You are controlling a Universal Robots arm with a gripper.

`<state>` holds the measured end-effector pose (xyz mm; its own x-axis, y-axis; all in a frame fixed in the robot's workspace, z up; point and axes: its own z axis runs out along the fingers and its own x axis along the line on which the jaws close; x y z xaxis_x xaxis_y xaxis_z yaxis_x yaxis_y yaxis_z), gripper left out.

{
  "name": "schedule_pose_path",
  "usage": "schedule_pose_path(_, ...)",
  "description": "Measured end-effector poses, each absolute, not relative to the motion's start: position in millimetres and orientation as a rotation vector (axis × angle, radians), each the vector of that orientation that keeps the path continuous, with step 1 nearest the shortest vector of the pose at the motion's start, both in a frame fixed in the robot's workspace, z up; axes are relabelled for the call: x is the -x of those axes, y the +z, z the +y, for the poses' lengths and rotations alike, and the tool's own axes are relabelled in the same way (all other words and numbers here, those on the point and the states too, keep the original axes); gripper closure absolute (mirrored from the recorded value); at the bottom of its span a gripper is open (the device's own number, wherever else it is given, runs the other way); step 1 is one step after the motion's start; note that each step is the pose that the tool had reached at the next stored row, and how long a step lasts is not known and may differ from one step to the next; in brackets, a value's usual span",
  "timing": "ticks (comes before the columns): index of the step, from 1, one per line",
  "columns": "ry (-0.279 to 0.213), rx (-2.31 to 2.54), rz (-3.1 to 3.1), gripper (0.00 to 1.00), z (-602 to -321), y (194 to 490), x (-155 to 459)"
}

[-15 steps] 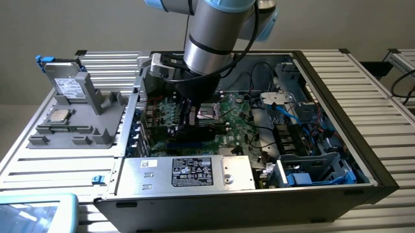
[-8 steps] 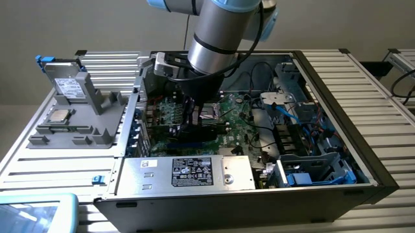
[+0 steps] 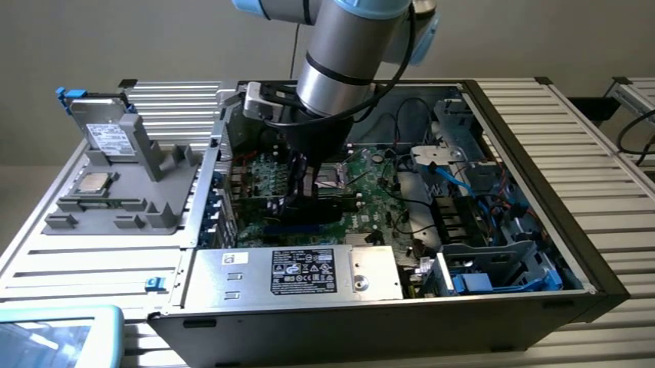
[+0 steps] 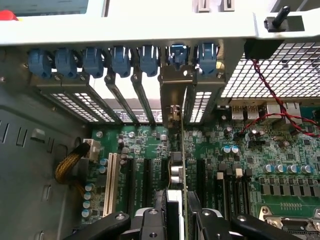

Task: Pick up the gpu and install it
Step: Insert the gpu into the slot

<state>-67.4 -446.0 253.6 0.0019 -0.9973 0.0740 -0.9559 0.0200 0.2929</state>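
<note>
The gpu (image 4: 176, 172) stands on edge over the green motherboard (image 4: 235, 145), seen edge-on in the wrist view. Its silver end bracket (image 4: 174, 87) lies against the case's rear slot wall, below a blue slot clip (image 4: 178, 54). My gripper (image 4: 176, 222) is shut on the card's upper edge, with one black finger (image 4: 150, 224) on each side. In the exterior view the gripper (image 3: 299, 182) reaches straight down into the open computer case (image 3: 532, 153), and the dark gpu (image 3: 312, 203) sits low over the expansion slots (image 4: 145, 175).
A silver power supply (image 3: 297, 272) fills the near end of the case. Blue drive cages (image 3: 501, 268) and loose cables (image 3: 450, 172) are on the exterior view's right. A grey fixture (image 3: 153, 165) outside the case holds a silver drive (image 3: 107, 134), a processor (image 3: 94, 182) and a memory stick (image 3: 97, 204).
</note>
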Motion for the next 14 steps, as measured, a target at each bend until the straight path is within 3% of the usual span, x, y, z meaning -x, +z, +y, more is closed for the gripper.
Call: schedule_pose_path(14, -0.230, -2.015, -2.044, 0.72, -443.9, 250.6, 73.2)
